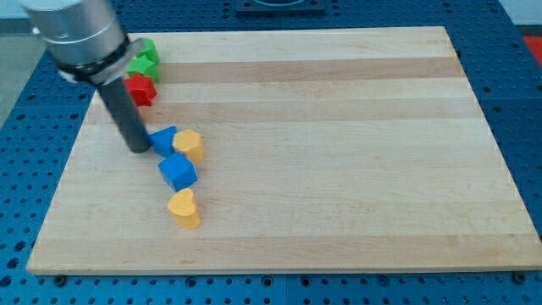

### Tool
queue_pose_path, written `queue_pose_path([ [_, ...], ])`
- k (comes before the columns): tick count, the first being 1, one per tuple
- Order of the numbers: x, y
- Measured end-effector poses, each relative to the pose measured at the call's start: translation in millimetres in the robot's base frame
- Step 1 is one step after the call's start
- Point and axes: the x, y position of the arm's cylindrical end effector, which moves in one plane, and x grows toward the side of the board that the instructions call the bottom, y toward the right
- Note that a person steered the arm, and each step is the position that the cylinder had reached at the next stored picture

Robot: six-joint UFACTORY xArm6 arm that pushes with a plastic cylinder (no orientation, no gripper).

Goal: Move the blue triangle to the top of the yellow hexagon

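The blue triangle [164,140] lies on the wooden board [339,169] at the view's left. Its right side touches the yellow hexagon [189,145]. My tip [138,150] is against the triangle's left side, so the triangle sits between my tip and the hexagon. The dark rod rises from the tip toward the view's upper left and hides the board behind it.
A blue cube [177,171] sits just below the triangle and hexagon, close to both. A yellow heart [184,208] lies below the cube. A red block [141,88] and green blocks [144,59] sit near the top left corner, partly hidden by the arm.
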Motion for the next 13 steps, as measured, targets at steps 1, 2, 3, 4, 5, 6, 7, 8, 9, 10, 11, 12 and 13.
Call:
queue_pose_path([
  [1,-26.6,22.9],
  [2,-52.1,43.5],
  [3,-58.5,59.2],
  [4,-30.8,19.2],
  [5,-15.2,-28.2],
  [6,-9.7,-30.7],
  [7,16.0,-22.4],
  [8,8.0,9.2],
  [9,-19.6,30.1],
  [10,-33.5,30.2],
  [11,-19.9,5.6],
  [12,-15.3,6.5],
  [13,-26.7,30.0],
])
